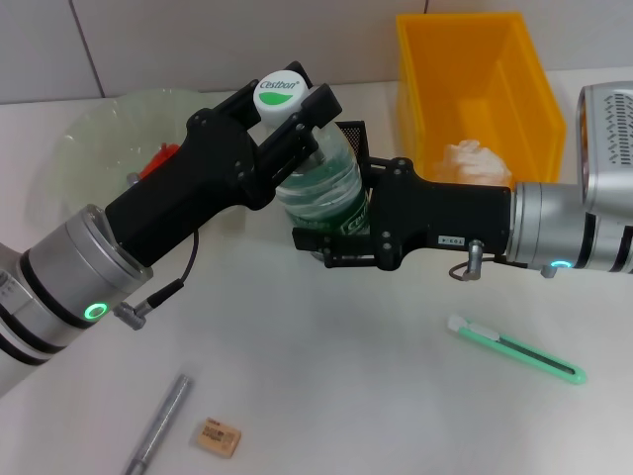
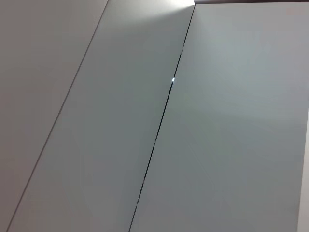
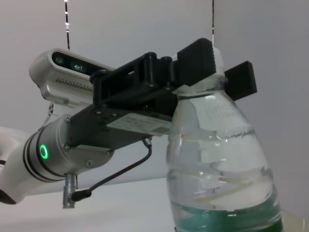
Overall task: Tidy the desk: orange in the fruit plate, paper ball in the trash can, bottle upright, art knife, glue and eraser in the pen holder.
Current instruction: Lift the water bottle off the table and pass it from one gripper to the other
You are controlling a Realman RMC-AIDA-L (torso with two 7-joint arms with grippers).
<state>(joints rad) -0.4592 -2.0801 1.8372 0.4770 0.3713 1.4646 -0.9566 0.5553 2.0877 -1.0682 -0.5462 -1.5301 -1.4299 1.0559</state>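
Observation:
The clear bottle (image 1: 321, 183) with green label and white cap stands roughly upright above the table, held from both sides. My left gripper (image 1: 284, 107) is shut on its neck just under the cap; the right wrist view shows that left gripper (image 3: 216, 72) clamped around the bottle (image 3: 217, 159). My right gripper (image 1: 331, 213) is shut on the labelled body. The orange (image 1: 158, 158) peeks out in the fruit plate (image 1: 109, 134). The paper ball (image 1: 475, 161) lies in the trash can (image 1: 475, 59). The art knife (image 1: 514, 351), the eraser (image 1: 216, 437) and a grey stick (image 1: 158, 426), perhaps the glue, lie on the table.
The black mesh pen holder (image 1: 350, 134) is mostly hidden behind the bottle and right gripper. The left wrist view shows only grey wall panels (image 2: 217, 145) with a seam. Open table lies between the arms and the front edge.

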